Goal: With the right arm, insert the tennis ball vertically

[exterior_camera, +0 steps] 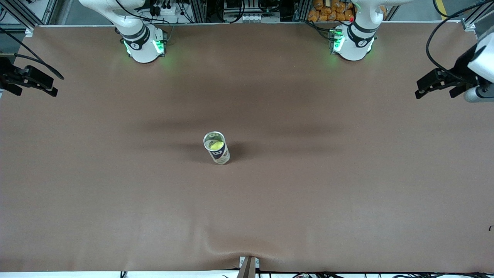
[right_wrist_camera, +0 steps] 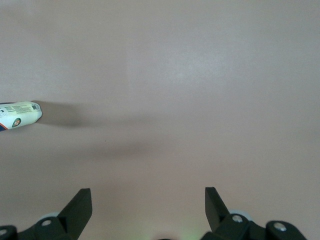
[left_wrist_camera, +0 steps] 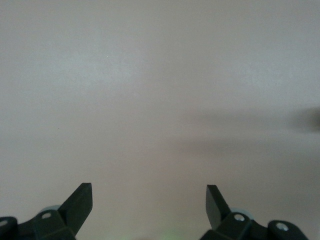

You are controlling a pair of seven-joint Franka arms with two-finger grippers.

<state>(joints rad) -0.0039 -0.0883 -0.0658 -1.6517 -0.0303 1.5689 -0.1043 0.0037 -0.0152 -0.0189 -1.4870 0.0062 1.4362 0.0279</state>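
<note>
An open tennis-ball can (exterior_camera: pixel 220 155) stands upright in the middle of the brown table. A yellow tennis ball (exterior_camera: pixel 216 145) lies inside it, seen through the open top. My right gripper (exterior_camera: pixel 49 88) hangs over the right arm's end of the table, open and empty, well away from the can. In the right wrist view the can's side (right_wrist_camera: pixel 20 115) shows at the picture's edge, with the open right gripper (right_wrist_camera: pixel 148 195) over bare table. My left gripper (exterior_camera: pixel 420 88) is moving over the left arm's end of the table, open and empty (left_wrist_camera: pixel 150 192).
Both arm bases (exterior_camera: pixel 143 46) (exterior_camera: pixel 353 44) stand along the table's back edge. A metal bracket (exterior_camera: pixel 249 266) sits at the table's edge nearest the front camera. Orange items (exterior_camera: pixel 332 9) and cables lie off the table past the bases.
</note>
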